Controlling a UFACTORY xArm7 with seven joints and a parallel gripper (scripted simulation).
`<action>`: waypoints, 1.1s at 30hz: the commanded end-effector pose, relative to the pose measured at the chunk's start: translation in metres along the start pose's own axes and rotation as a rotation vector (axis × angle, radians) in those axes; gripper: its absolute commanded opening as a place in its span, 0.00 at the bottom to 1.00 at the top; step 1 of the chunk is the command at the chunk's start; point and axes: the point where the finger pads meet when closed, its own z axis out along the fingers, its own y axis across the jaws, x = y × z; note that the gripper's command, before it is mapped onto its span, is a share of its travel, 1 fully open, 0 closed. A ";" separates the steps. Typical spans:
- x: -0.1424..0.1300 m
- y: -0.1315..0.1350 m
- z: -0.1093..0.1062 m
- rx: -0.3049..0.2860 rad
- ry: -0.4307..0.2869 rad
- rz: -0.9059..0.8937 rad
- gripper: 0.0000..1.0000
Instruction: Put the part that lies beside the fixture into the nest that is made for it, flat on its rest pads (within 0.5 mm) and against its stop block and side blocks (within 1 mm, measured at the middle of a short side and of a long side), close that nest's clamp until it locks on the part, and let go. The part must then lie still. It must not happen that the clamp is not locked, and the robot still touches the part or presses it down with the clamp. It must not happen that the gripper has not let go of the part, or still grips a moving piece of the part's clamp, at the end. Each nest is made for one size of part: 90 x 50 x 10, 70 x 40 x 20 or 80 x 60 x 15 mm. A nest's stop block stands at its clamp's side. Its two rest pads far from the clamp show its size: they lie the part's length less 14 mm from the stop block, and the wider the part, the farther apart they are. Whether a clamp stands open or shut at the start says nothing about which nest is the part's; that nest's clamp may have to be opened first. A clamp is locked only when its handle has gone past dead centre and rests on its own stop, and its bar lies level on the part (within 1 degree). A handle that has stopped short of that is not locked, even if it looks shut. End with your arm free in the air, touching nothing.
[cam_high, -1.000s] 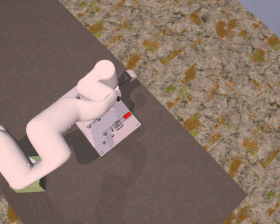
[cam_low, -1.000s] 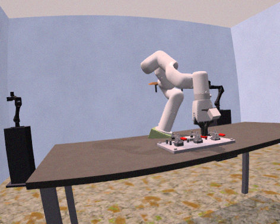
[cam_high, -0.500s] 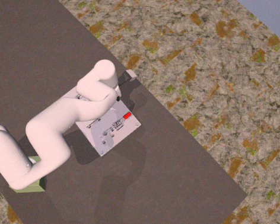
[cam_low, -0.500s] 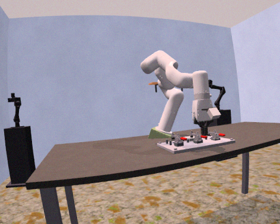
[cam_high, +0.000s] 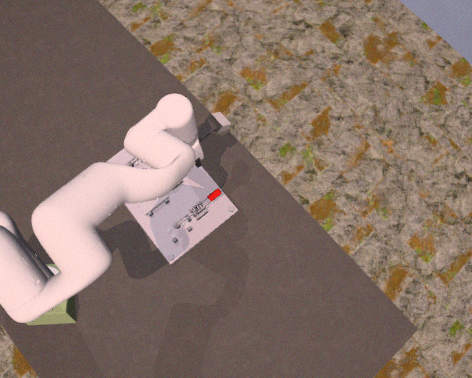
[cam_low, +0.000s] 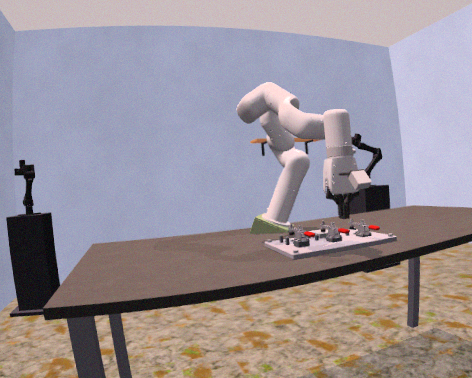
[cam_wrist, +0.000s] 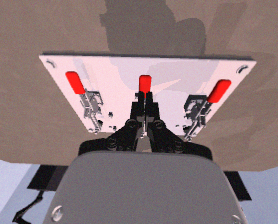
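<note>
A dark brown table (cam_high: 300, 280) (cam_low: 175, 270) (cam_wrist: 30, 125) carries everything here, with a patterned floor (cam_high: 350, 165) (cam_low: 240, 340) below. The big white arm (cam_high: 120, 185) (cam_low: 292, 175) rises from a green base (cam_high: 62, 317) (cam_low: 262, 226), arches over and points its wrist down at the fixture. That pale, flat plate (cam_high: 207, 223) (cam_low: 350, 246) (cam_wrist: 115, 67) lies on the table and bears a row of three clamps. Above its middle part hangs the gripper (cam_high: 199, 163) (cam_low: 344, 216) (cam_wrist: 144, 100), its fingers brought together, virtually no opening between them, and nothing that can be made out in their hold. In the wrist view the fingertips line up with the middle red handle (cam_wrist: 145, 83); whether they touch it or the metal below it, I cannot tell. The left red handle (cam_wrist: 75, 82) and right red handle (cam_wrist: 219, 91) slant outward toward the plate's far corners, each joined to a small metal clamp. Small posts and blocks stand near the clamps. I cannot pick out the part in any view, so its place, on the plate or off it, cannot be told.
</note>
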 end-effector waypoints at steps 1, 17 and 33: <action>0.001 0.000 -0.019 -0.001 0.004 0.000 0.00; 0.001 0.000 -0.040 -0.001 0.004 0.000 0.00; 0.001 0.000 -0.040 -0.001 0.004 0.000 0.00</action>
